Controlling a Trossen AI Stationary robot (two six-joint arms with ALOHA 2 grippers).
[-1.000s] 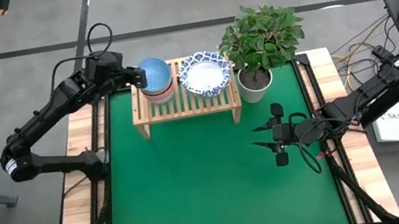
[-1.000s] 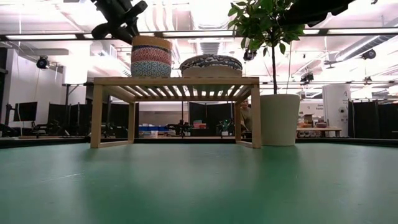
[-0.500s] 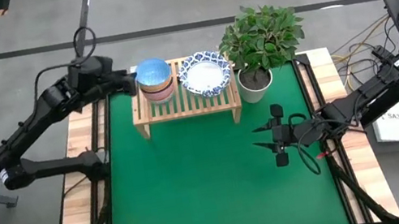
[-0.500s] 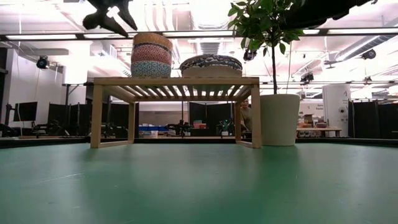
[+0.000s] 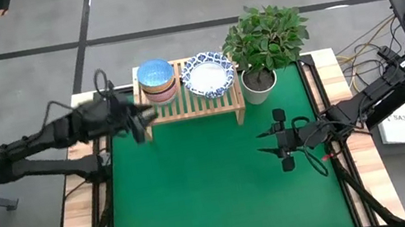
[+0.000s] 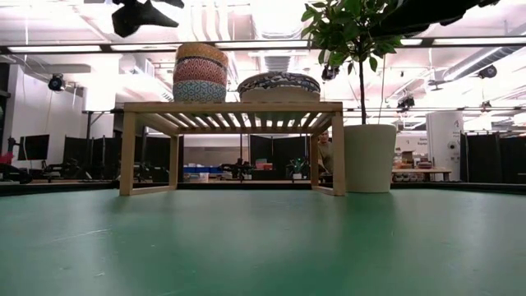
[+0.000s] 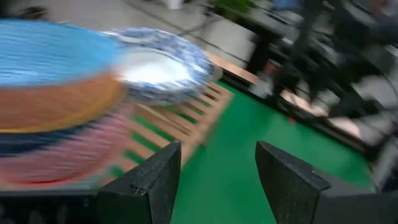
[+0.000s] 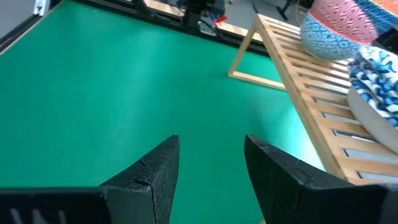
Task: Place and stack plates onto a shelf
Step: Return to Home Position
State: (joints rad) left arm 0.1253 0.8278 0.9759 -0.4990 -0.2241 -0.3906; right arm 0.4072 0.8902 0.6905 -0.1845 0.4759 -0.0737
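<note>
The low light-wood shelf [image 5: 189,106] with a slatted top stands at the back of the desk [image 5: 88,225], on the green mat [image 5: 201,197]. It holds two piles, side by side.

The left pile is a stack of small round bowls [image 5: 157,81]. The top one is a light blue bowl [image 5: 155,73]. From the side, a pink band and a blue patterned band show under it. I cannot tell for sure how many bowls are in this stack.

The right pile is a stack of wide white plates with blue patterned rims [image 5: 209,75]. It is low and flat. I cannot count these plates either.

Just beside the shelf, on its right, stands one white round pot [image 5: 259,82]. In it grows one green leafy plant [image 5: 264,36].

There are two dark arms, each with one claw. The left claw [image 5: 139,122] is up in the air by the shelf's left end, apart from the bowls. Its two fingers [image 7: 146,183] are about half open and hold nothing. The right claw [image 5: 264,139] hangs over the mat on the right side, in front of the pot. Its fingers [image 8: 152,177] are part open too, with nothing between them.
</note>
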